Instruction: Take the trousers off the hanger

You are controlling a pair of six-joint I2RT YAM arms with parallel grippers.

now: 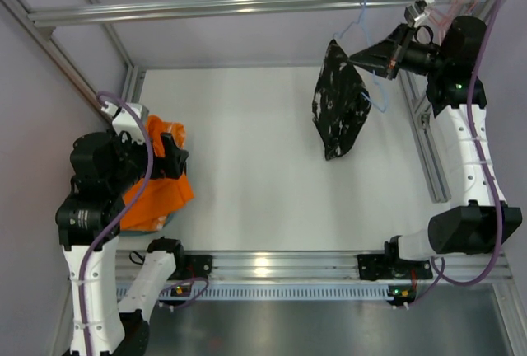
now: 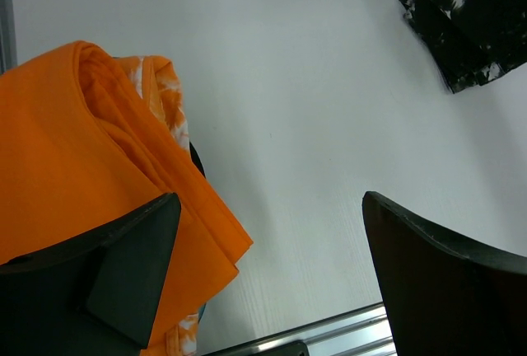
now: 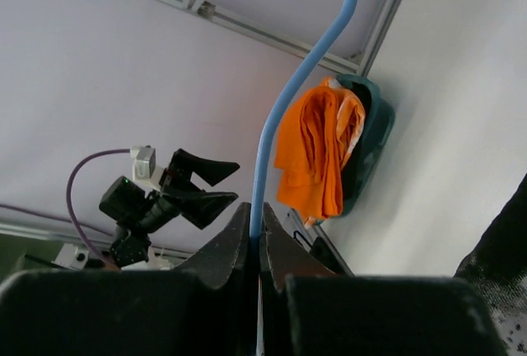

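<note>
- While the right hand (image 3: 257, 245) is clenched on the thin blue wire of the hanger (image 3: 262, 175), nothing has come off it yet, and the task looks barely begun.
- The trousers (image 1: 339, 109) hang from the hanger at the far right. They are held up above the bench (image 1: 239, 150), bunched into a dark drooping bundle just below the right hand.
- The hanger's hook rises towards the overhead rail (image 1: 247, 6). Whether it rests on the rail cannot be told.
- The left hand (image 2: 268, 199) is released, with its fingers spread wide and nothing between them. It sits at the near left, just beside the orange garment (image 2: 74, 142), well apart from the trousers.
- Done so far, by my reading: the hanger is secured and lifted, so the garment is within reach.
- What is left is the whole of the removal. I judge that the free left hand must cross the bench, take hold of the black fabric and draw it off the wire while the right steadies the hanger. The trousers then have to be set down.
</note>
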